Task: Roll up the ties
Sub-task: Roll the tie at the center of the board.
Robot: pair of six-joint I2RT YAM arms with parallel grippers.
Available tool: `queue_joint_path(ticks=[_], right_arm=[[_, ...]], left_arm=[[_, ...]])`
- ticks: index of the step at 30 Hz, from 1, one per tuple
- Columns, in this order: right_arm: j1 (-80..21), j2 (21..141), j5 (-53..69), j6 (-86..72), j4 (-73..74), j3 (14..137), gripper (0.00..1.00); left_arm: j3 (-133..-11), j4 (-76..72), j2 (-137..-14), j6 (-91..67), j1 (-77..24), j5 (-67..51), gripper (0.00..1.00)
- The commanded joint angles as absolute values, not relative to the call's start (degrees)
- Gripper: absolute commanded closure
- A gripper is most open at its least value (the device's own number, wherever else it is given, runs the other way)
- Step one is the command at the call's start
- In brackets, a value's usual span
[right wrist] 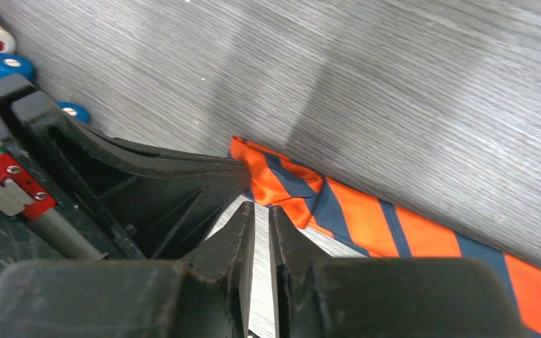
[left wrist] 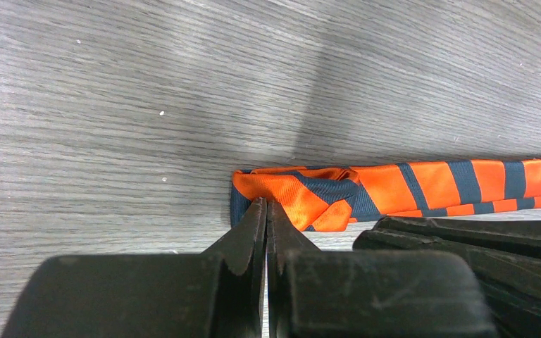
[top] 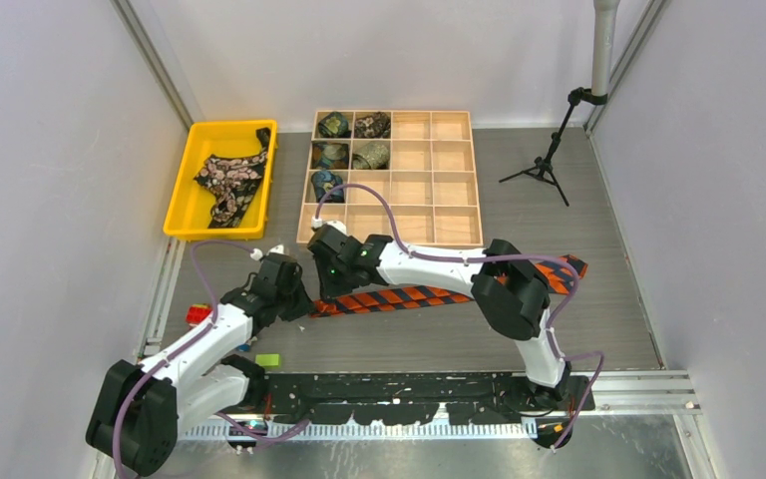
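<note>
While left gripper (left wrist: 265, 205), tips pressed together, touches striped tie (left wrist: 423, 184), right gripper (right wrist: 261, 211) slightly parted beside it, toy blocks (right wrist: 13, 65) nearby.

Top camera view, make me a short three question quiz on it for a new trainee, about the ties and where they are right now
1. Multiple choice: where does the black floral tie lie?
A. In the yellow bin
B. In the wooden tray
C. Across both arms
2. True or false: the orange striped tie is fully rolled up.
3. Count: how many rolled ties sit in the wooden tray?

Key
1. A
2. False: most of its length lies flat and unrolled.
3. Five, all in the tray's two left columns.
</note>
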State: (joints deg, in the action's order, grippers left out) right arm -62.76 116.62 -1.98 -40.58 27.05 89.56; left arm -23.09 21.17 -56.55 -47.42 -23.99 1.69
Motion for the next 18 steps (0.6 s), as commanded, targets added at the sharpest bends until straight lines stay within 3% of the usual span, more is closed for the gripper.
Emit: queue_joint_path(ticks=[1,18], right_arm=[[-62.2,115.6,2.0,-42.3,22.2,88.5,0.83],[-59.9,120.9,4.0,-43.8,16.9,81.9,0.94]], left_arm=[[-22.2,20.1,-56.3,-46.8,-24.0,2.8,1.00],[-23.2,22.3,-55.7,-46.2,-24.0,3.3,0.99]])
